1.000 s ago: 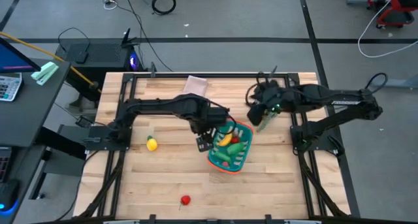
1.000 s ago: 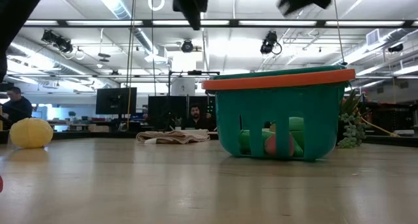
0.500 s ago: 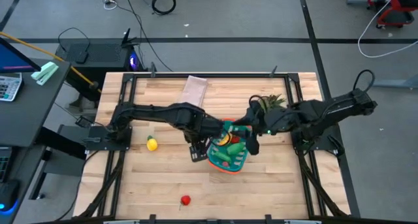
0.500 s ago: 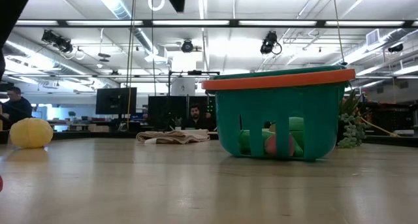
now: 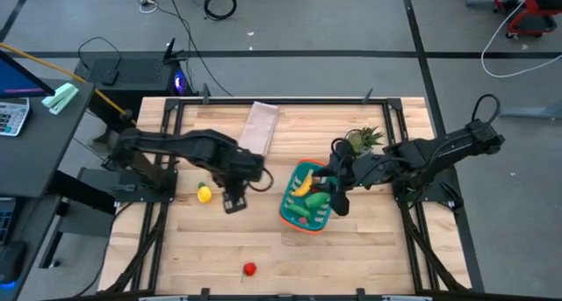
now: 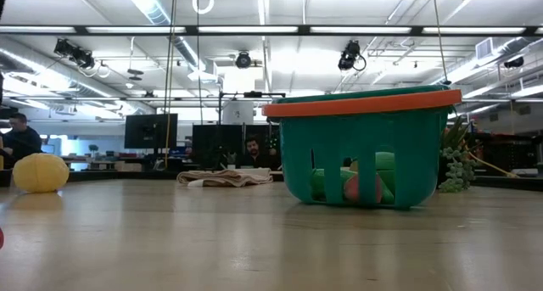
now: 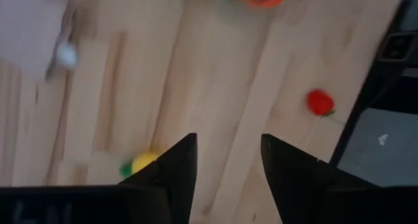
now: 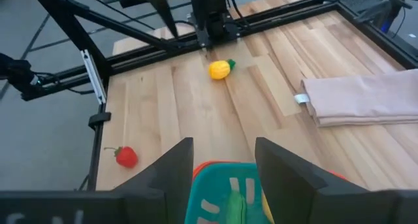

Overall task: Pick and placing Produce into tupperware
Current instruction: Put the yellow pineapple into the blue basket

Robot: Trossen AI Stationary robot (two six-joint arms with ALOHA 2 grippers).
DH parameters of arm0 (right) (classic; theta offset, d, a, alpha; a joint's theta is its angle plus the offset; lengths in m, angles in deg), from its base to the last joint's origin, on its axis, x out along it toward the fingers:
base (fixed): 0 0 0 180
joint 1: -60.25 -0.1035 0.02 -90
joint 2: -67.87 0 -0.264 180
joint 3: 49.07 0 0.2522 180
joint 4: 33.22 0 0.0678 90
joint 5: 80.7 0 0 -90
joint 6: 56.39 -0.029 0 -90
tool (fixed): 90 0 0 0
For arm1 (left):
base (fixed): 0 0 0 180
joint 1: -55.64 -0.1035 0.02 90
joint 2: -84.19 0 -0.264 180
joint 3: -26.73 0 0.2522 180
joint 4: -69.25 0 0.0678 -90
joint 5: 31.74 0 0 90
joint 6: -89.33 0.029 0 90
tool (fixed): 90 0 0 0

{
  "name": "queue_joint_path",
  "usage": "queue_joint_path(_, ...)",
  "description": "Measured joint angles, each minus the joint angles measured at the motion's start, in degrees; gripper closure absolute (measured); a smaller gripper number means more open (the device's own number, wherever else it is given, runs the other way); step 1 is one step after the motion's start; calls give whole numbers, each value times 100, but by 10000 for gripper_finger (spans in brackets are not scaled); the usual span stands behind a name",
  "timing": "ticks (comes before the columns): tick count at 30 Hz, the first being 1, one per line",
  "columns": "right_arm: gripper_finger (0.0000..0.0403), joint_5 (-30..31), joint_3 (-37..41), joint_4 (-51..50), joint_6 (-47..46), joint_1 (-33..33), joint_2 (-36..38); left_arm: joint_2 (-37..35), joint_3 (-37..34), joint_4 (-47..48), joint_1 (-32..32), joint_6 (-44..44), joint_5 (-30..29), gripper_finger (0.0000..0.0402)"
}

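Note:
The teal basket with an orange rim (image 5: 307, 200) stands on the table right of the middle and holds a yellow banana (image 5: 303, 185), green pods and a red ball (image 6: 361, 187). A yellow lemon (image 5: 204, 194) lies on the table at the left, and a red tomato (image 5: 249, 268) lies near the front edge. My left gripper (image 5: 234, 202) is open and empty, just right of the lemon (image 7: 144, 162). My right gripper (image 5: 337, 196) is open and empty above the basket's right side (image 8: 228, 191).
A folded beige cloth (image 5: 261, 125) lies at the far middle. A small green potted plant (image 5: 364, 140) stands far right of the basket. Black frame rails run along the table's left and right sides. Bare wood lies between the lemon, the tomato and the basket.
My left gripper has gone from the basket's left rim toward the table's left edge and now hangs by the lemon. My right gripper has swung from beside the plant toward the near edge and now hangs over the basket's right side. The basket and the produce have stayed put.

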State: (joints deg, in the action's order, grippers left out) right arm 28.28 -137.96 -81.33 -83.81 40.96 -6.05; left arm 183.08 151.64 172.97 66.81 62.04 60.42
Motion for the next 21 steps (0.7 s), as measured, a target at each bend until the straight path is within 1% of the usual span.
queue_joint_path(7,230,9,0,17,-3,2,109,-1158,-1799,17,5,-518,3,227)
queue_joint_path(8,230,235,0,33,-164,2,115,-1301,-2039,20,5,-561,3,227)
queue_joint_path(11,230,2334,0,138,-1421,105,39,-1560,-2587,17,4,-781,1,224)
queue_joint_path(12,230,2903,0,103,-1809,188,28,-1604,-2732,6,3,-843,3,223)
queue_joint_path(13,230,3314,0,66,-2088,254,26,-1637,-2855,7,6,-929,3,223)
queue_joint_path(14,230,3599,0,70,-2283,318,45,-1670,-2961,8,23,-975,3,223)
queue_joint_path(16,230,3776,0,79,-2442,434,112,-1726,-3149,8,72,-960,1,224)
queue_joint_path(21,230,3767,0,76,-2259,631,229,-1729,-3402,8,191,-911,12,229)
